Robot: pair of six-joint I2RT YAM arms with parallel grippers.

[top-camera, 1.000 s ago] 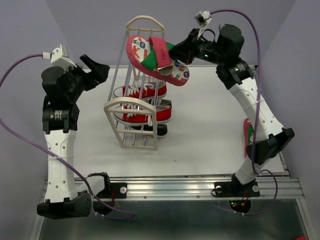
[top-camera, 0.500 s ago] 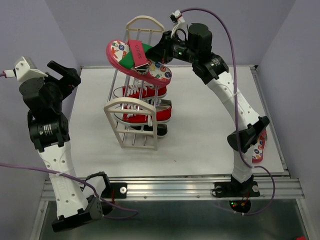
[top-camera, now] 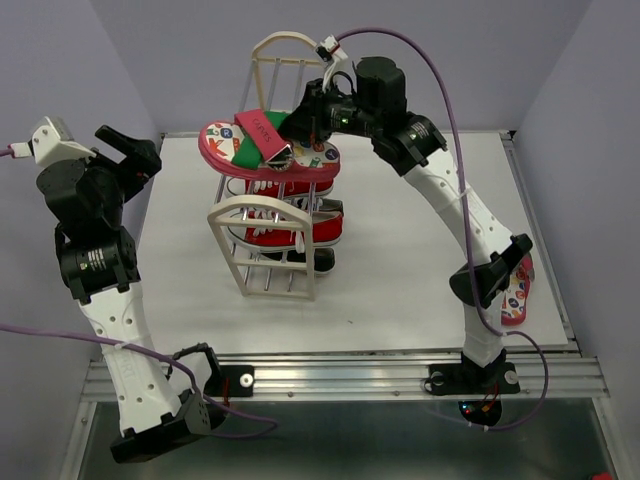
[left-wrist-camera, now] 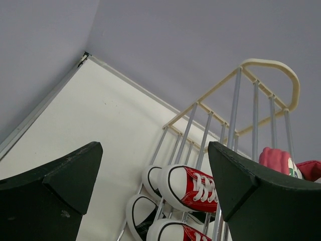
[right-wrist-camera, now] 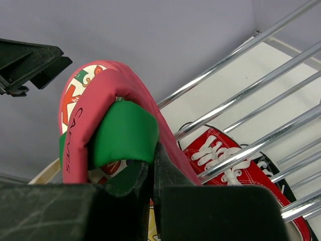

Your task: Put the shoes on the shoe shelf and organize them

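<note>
The shoe shelf (top-camera: pixel 262 215) stands mid-table, cream arched ends joined by grey rods. The red sneakers (top-camera: pixel 290 228) and the black sneakers (top-camera: pixel 322 260) sit on its tiers. My right gripper (top-camera: pixel 300 128) is shut on the strap of a pink flip-flop (top-camera: pixel 262 148) and holds it level over the top rods; the right wrist view shows its green strap (right-wrist-camera: pixel 125 133) pinched between my fingers. The second flip-flop (top-camera: pixel 517 290) lies at the table's right edge. My left gripper (top-camera: pixel 140 150) is open and empty, high at the left; its view shows a red sneaker (left-wrist-camera: pixel 193 188) behind rods.
The right arm's elbow (top-camera: pixel 490 275) hangs over the right side of the table near the second flip-flop. A metal rail (top-camera: pixel 350 375) runs along the near edge. Purple cables loop from both wrists.
My right gripper has carried the flip-flop left and down, from tilted above the shelf to level over its top rods. The left arm pulled back left earlier and is now still.
</note>
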